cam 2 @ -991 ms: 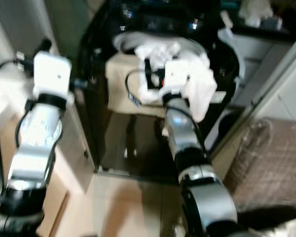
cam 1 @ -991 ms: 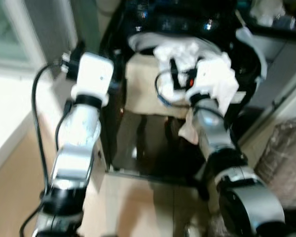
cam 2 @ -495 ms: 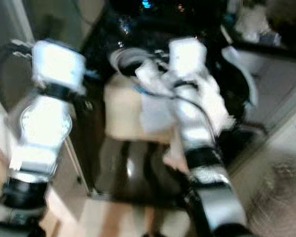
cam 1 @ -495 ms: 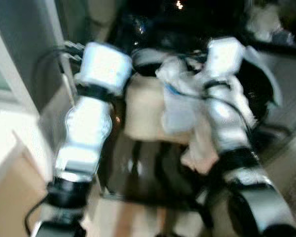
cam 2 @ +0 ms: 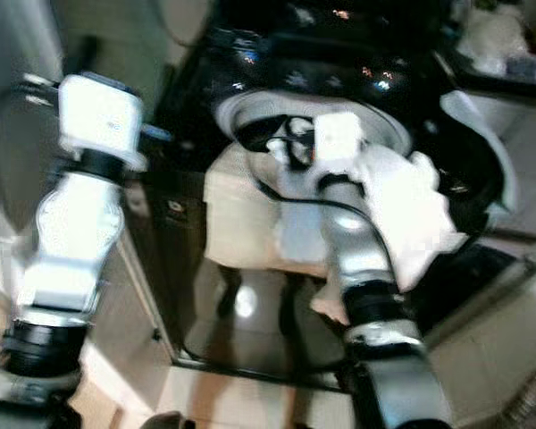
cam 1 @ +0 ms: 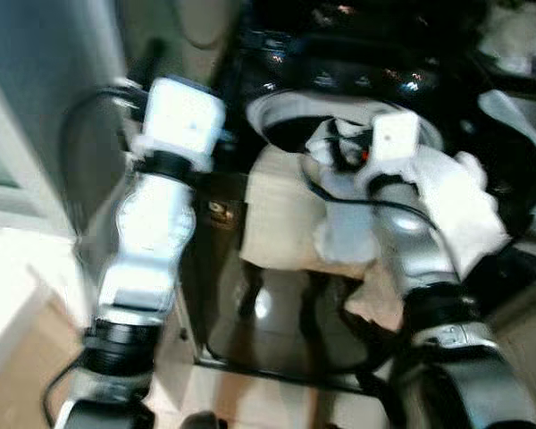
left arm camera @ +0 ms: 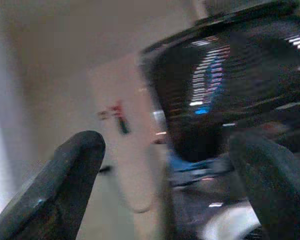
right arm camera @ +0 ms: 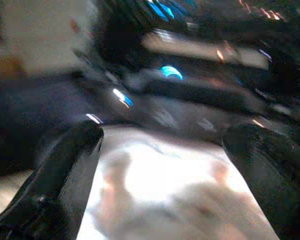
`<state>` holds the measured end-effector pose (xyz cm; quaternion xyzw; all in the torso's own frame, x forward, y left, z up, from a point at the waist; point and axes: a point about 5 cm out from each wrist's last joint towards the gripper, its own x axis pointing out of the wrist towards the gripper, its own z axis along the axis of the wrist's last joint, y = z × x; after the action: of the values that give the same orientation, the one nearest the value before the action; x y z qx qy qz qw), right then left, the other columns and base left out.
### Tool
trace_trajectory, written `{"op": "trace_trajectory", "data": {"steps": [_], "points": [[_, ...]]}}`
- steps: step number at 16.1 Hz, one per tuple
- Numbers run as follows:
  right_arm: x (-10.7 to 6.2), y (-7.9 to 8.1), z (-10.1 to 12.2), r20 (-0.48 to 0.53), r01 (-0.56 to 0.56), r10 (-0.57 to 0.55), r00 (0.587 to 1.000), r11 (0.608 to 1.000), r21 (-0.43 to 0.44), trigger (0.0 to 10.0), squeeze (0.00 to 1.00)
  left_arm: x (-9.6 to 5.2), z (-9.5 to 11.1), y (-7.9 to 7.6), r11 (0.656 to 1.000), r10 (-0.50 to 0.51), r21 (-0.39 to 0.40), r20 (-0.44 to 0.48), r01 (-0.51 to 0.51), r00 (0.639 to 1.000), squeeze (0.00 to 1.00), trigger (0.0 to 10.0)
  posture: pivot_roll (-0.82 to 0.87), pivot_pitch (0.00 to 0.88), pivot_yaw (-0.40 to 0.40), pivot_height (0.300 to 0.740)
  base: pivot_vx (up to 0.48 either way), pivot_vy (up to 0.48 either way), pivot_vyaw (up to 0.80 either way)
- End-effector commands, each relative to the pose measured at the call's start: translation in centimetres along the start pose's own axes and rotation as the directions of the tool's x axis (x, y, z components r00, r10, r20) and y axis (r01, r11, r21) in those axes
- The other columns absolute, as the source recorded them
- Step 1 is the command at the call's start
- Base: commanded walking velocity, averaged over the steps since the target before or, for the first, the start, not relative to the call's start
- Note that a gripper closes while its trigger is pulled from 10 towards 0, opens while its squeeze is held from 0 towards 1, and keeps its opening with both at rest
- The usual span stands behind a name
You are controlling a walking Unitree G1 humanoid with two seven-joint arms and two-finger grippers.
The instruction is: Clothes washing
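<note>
- Head views are blurred; we see a black front-loading washing machine (cam 1: pixel 277 268) straight ahead, its round drum opening (cam 1: pixel 290 130) with a pale rim facing us.
- A beige cloth (cam 1: pixel 281 210) hangs out of the opening and down the machine's front; white clothes (cam 1: pixel 460 210) are bunched beside it, lying under our right arm.
- The machine's door (cam 1: pixel 518 143) stands swung open on the right side.
- Our right arm reaches forward to the drum opening; its white wrist block sits at the rim, on top of the white clothes.
- In the right wrist view, our right gripper (right arm camera: pixel 165 150) has its two black fingers (right arm camera: pixel 65 165) spread wide apart, with nothing between them; pale fabric (right arm camera: pixel 155 185) lies just below, and the machine's dark control panel (right arm camera: pixel 190 65) with small blue lights is beyond.
- Our left arm is raised beside the machine's left edge, apart from the clothes.
- In the left wrist view, our left gripper (left arm camera: pixel 165 165) also has its fingers (left arm camera: pixel 70 170) wide apart and empty, pointed at the machine's glossy black top corner (left arm camera: pixel 225 85) and a pale wall (left arm camera: pixel 65 60) behind it.
- Pale floor tile (cam 1: pixel 241 393) shows in front of the machine.
</note>
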<state>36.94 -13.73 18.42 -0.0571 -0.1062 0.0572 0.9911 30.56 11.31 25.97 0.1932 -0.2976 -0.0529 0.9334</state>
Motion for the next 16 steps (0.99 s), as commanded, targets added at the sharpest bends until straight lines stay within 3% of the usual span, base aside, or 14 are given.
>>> {"op": "trace_trajectory", "data": {"steps": [1,2,3,5,7,12,16], "points": [[0.1,0.0,0.5,0.001,0.0,0.0,1.0,1.0,0.0,10.0,0.0,-0.1,-0.1,0.5,1.0,0.013,0.003,-0.012,-0.013,1.0,0.0,10.0,0.06,0.018,-0.036,0.74,0.0,0.0,0.0],[0.2,-0.2,0.5,-0.017,0.014,-0.013,1.0,0.999,0.052,10.0,0.0,-0.1,-0.3,0.6,1.0,0.015,-0.002,-0.023,-0.015,1.0,0.0,10.0,0.06,0.018,-0.036,0.74,0.0,0.0,0.0],[0.4,-0.6,-0.9,-0.146,0.052,-0.035,0.989,0.992,0.114,10.0,0.0,-0.1,-0.7,0.8,0.999,0.03,-0.027,-0.055,-0.031,0.998,0.0,10.0,0.06,0.019,-0.039,0.74,0.0,0.0,0.0],[-0.3,-1.2,-4.6,-0.411,0.107,-0.057,0.91,0.989,0.1,10.0,0.0,-0.1,-0.9,1.0,0.999,0.039,-0.031,-0.076,-0.042,0.996,0.0,10.0,0.07,0.021,-0.043,0.74,0.0,0.0,0.0],[-0.3,-1.2,-4.8,-0.467,0.101,-0.058,0.883,0.993,0.067,10.0,0.0,-0.2,-0.8,1.1,0.998,0.042,-0.033,-0.077,-0.045,0.996,0.0,10.0,0.08,0.023,-0.048,0.74,0.0,0.0,0.0],[0.2,-0.9,-6.2,-0.607,0.11,-0.025,0.794,0.989,0.103,10.0,0.0,-0.5,-0.6,1.2,0.998,0.046,-0.041,-0.086,-0.05,0.995,0.0,10.0,0.11,0.023,-0.053,0.74,0.0,0.0,0.0],[0.4,0.7,-7.3,-0.631,-0.04,-0.038,0.775,0.993,-0.109,10.0,0.0,-0.5,-0.4,0.0,0.998,0.016,-0.066,-0.084,-0.022,0.996,0.0,10.0,0.12,0.04,-0.053,0.74,0.0,0.0,0.0]]}}
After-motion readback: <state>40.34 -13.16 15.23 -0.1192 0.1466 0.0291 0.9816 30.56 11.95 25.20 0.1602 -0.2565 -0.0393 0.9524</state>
